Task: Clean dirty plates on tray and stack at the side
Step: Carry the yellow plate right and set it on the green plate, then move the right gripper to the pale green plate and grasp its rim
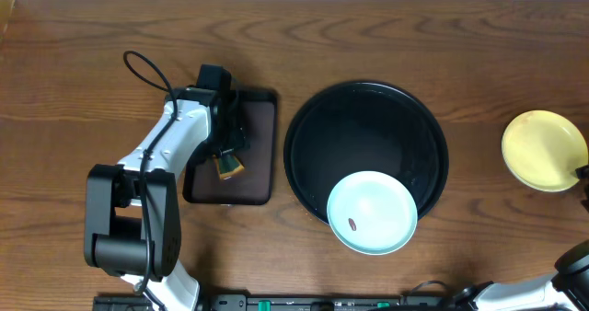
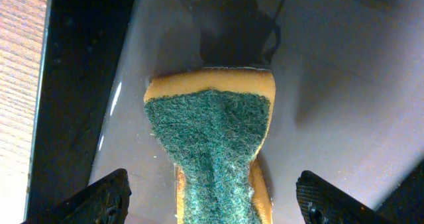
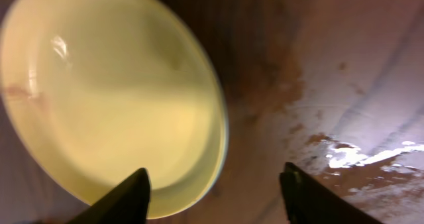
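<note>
Yellow plate (image 1: pixel 544 150) sits on the table (image 1: pixel 92 53) at far right, off the black tray (image 1: pixel 368 127). Mint plate (image 1: pixel 372 213) overlaps the tray's lower rim, with a brown smear. Right gripper (image 3: pixel 218 197) has jaws apart over the yellow plate's edge and holds nothing. Left gripper (image 2: pixel 215 197) is wide, straddling the sponge (image 2: pixel 209 138) on the brown tray (image 1: pixel 260 145), centre left.

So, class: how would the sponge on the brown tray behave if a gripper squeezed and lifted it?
The sponge probably squashes easily: its lower end looks pinched narrow. It seems light foam, so it should lift readily. The green scouring face likely grips rather than slips.
</note>
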